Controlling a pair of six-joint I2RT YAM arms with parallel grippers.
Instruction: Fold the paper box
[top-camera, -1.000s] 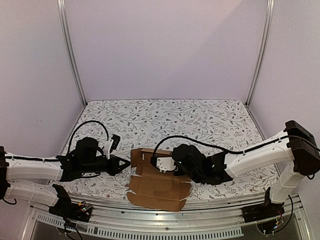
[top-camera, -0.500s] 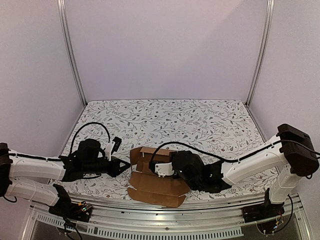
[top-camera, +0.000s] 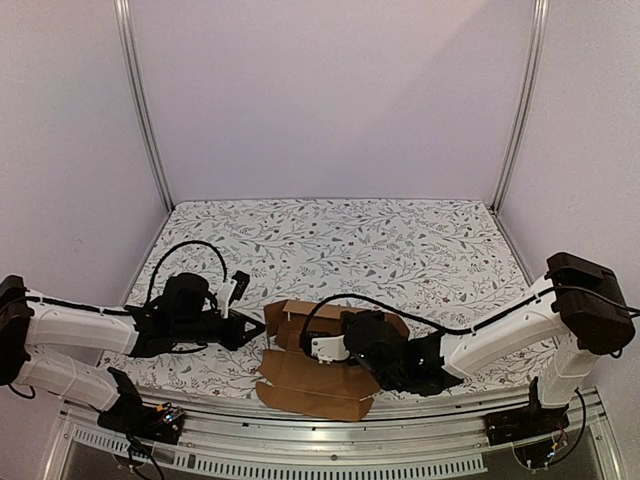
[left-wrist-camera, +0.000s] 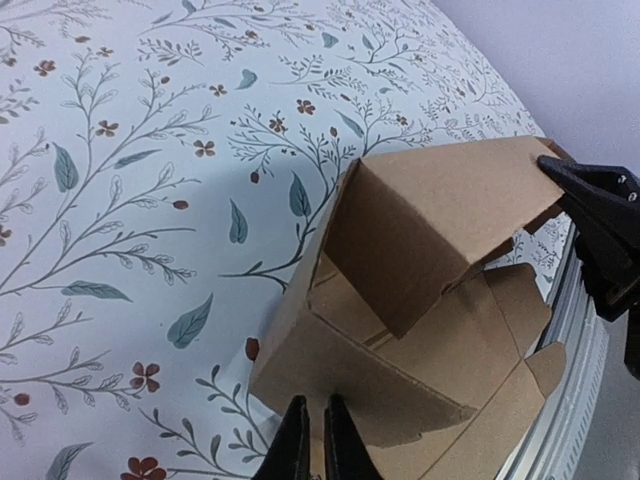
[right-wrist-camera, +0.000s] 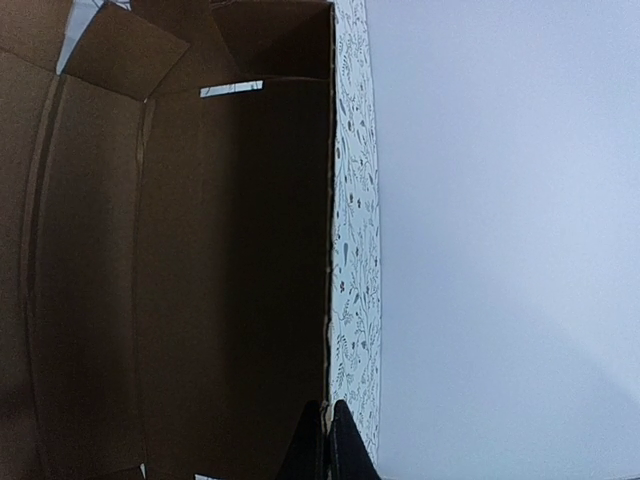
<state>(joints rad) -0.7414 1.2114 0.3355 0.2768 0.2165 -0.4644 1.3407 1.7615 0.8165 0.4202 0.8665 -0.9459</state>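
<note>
Paper box (top-camera: 315, 385): brown, half-folded, flaps raised.

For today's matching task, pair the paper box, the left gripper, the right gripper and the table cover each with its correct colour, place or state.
Things:
1. paper box
2. left gripper
3. right gripper
4. table cover

Descriptions:
A. white with a leaf and flower print
B. shut, reaching into the box from the right
C. plain brown, partly folded
D. fingers almost together at the box's left side

Pairs: 1-C, 2-D, 3-B, 4-A
</note>
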